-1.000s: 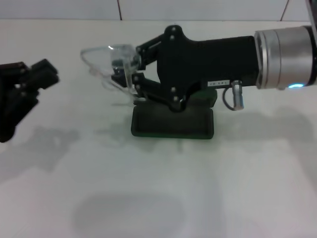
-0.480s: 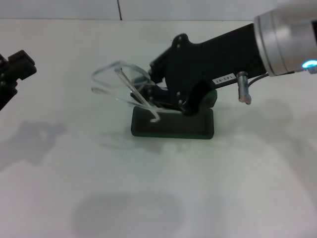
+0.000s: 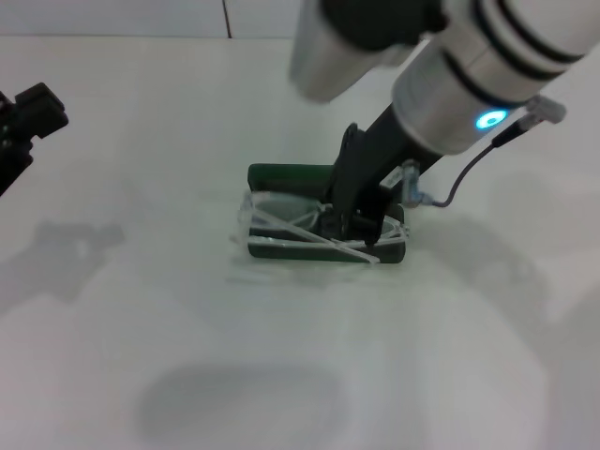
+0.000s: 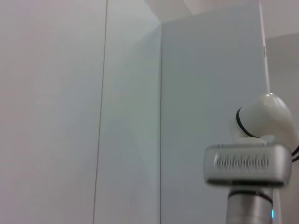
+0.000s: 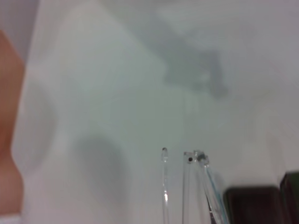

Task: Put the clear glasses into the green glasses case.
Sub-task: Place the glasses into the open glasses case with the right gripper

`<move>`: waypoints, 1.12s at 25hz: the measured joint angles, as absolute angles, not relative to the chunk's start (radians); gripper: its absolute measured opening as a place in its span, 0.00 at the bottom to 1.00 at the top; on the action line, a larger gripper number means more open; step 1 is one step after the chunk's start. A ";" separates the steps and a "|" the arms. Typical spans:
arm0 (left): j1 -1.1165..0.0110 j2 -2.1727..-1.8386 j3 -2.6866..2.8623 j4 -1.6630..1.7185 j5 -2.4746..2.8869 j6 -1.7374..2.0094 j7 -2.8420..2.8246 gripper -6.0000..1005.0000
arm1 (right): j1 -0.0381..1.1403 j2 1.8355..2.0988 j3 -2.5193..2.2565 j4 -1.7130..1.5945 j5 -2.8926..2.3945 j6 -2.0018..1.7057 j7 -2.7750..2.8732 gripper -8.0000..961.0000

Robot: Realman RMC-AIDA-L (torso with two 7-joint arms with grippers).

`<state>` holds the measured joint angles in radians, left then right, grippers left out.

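Change: half a second earlier the right gripper (image 3: 352,223) held the clear glasses (image 3: 291,225) in the air above the case; by this moment it had swung to point steeply down, and the glasses were held lower, still in the air above the green glasses case (image 3: 281,176).
Glasses: front along the case's length, a lens on each side of the gripper, thin arms crossing above the near rim, one tip reaching the near-right corner.
Meaning: placing was still under way, the glasses being lowered towards the case.
Right jaws: still well above the case, closed on the frame.
Left gripper (image 3: 23,131): parked at far left, jaws unreadable.
Room: bare worktop (image 3: 281,375) on all sides of the case; upward withdrawal seemed unobstructed.
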<state>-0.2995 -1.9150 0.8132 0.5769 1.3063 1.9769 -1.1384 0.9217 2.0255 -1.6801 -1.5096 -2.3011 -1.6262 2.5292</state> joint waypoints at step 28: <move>-0.302 -1.933 0.814 0.565 1.320 1.950 -1.135 0.08 | 1.117 2.028 -2.092 -1.315 -2.529 -1.407 2.837 0.13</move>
